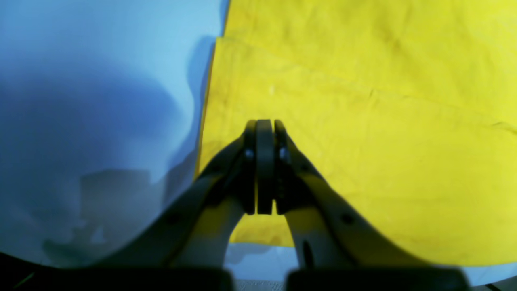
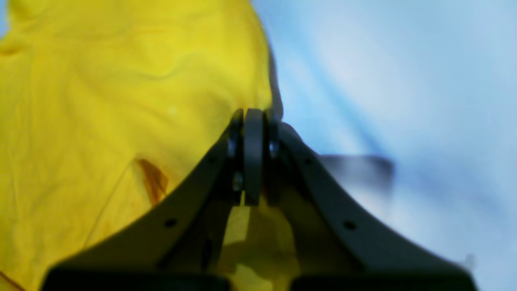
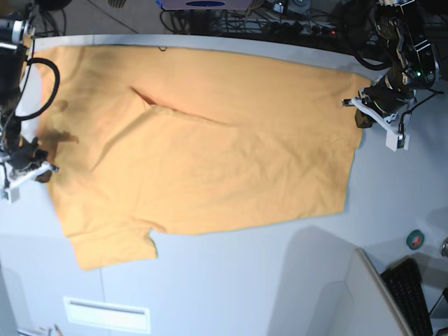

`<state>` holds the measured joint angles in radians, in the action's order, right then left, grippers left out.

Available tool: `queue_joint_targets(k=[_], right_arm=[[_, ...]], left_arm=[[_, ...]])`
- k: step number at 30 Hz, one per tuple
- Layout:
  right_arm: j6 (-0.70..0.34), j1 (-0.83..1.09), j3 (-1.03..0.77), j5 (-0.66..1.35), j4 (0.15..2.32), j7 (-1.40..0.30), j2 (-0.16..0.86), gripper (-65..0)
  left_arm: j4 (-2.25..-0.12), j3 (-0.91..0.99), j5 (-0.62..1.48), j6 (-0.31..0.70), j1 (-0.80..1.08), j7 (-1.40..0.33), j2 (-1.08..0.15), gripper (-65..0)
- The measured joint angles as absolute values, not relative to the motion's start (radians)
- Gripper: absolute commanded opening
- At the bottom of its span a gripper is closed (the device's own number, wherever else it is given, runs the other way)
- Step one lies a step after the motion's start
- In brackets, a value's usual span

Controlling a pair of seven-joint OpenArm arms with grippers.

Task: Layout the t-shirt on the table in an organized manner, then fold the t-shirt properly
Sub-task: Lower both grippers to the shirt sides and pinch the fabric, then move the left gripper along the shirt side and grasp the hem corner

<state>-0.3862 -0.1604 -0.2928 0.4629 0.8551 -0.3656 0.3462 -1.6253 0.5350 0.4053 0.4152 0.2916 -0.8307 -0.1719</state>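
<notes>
Spanning the white table [image 3: 231, 280], the t-shirt [image 3: 210, 154] lies below tangled cables [image 3: 294, 24]

Plain orange-yellow t-shirt [image 3: 210, 161] on white table [image 3: 231, 280]

No readable text, label, brand, number or sign shows in any view; the t-shirt [image 3: 203, 161] shows plain fabric only.

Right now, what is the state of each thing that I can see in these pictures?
t-shirt: spread mostly flat on the table, plain side up, one long crease across the upper part, a sleeve sticking out at the near edge.
left tool: shut, over the shirt's edge; it pinches no cloth.
right tool: shut, at the shirt's opposite edge; grip on cloth unclear.
table: white, carrying the shirt.
</notes>
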Motion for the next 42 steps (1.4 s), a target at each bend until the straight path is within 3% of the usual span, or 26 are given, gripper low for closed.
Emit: queue_joint_targets(k=[6,11,26,27,30,32,38,42], right_arm=[[-0.390,-0.040,-0.445,0.463,1.164,-0.598,0.262,-65.0],[-0.393,0.080,-0.460,0.463,1.367,-0.684,0.207,-65.0],[-0.393,0.249,-0.461,0.463,1.562,-0.788,0.081,-65.0],[-0.393,0.250,-0.461,0.463,1.573,-0.788,0.077,-62.0],[-0.393,0.229,-0.462,0.462,1.583,-0.788,0.076,-42.6],[-0.393,0.187,-0.486,0.456,1.580,-0.770,0.067,-36.9],[-0.398,0.018,-0.506,0.467,1.434,-0.713,0.125,-36.5],[-0.385,-0.123,-0.513,0.448,1.151,-0.704,0.183,-36.0]], left_arm=[[-1.625,0.536,0.405,0.415,0.291,-0.831,-0.172,-65.0],[-1.625,0.535,0.408,0.414,0.288,-0.831,-0.172,-65.0],[-1.625,0.533,0.408,0.415,0.286,-0.831,-0.172,-65.0],[-1.625,0.533,0.408,0.415,0.286,-0.831,-0.172,-65.0],[-1.625,0.533,0.408,0.415,0.286,-0.831,-0.172,-65.0],[-1.625,0.533,0.408,0.415,0.286,-0.831,-0.172,-65.0],[-1.625,0.533,0.406,0.415,0.288,-0.831,-0.173,-65.0],[-1.613,0.536,0.407,0.415,0.289,-0.830,-0.175,-65.0]])
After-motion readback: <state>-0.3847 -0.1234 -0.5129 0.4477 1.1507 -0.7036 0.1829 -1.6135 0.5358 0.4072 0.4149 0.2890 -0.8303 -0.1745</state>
